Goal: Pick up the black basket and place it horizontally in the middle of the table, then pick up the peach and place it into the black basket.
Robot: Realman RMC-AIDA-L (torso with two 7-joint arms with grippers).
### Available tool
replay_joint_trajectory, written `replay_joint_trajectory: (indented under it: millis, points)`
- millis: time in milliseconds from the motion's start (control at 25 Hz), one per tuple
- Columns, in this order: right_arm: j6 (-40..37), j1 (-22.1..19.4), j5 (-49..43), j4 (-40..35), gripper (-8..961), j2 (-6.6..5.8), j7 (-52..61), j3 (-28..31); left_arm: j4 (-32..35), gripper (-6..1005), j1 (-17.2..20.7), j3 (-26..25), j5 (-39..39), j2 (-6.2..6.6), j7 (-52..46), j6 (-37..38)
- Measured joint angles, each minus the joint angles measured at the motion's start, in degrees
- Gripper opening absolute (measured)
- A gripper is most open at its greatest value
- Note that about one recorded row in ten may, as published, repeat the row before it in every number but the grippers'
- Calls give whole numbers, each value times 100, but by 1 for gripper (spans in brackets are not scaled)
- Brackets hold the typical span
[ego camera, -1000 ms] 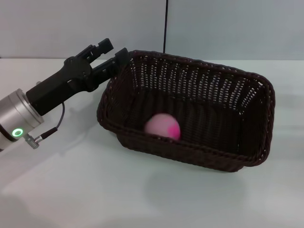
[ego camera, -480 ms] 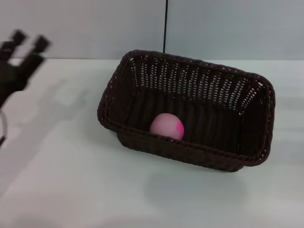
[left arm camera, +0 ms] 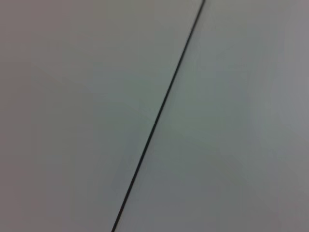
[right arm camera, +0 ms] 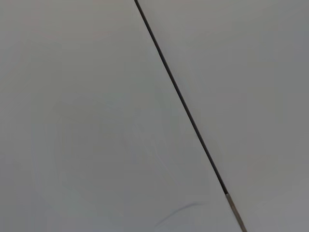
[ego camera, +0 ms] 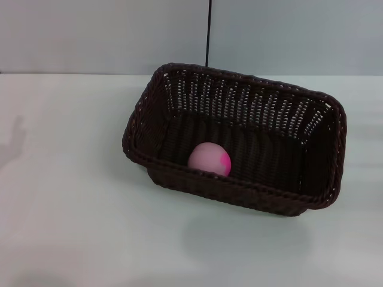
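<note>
- Sitting inside the black basket (ego camera: 239,143), near its front wall, the peach (ego camera: 209,159) is showing me a smooth pink ball shape with a deeper pink patch on one side.
- I am seeing the basket resting on the table (ego camera: 78,215) around the middle, slightly skewed; its dark woven sides are flaring outward in openwork up to a braided rim with rounded corners.
- I am getting basket and peach from the head view only; both wrist views are giving me a plain pale surface crossed by a thin dark seam (left arm camera: 159,113).
- I am finding neither gripper in any view, so I cannot tell whether their fingers are apart or together.
</note>
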Motion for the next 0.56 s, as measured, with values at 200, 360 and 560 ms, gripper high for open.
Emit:
replay_joint_trajectory:
  millis: [200,360,560]
  points:
    - [13,23,3,-4,425,-3,0,3,-1,488,-1,-60,-1,0,-13,-47]
    - [32,41,3,13,425,-4,-34,7,0,341,-19,-60,-1,-1,-27,-72]
    - [30,46,3,22,425,-4,-68,-8,5,260,-42,-47,9,-2,-50,-82]
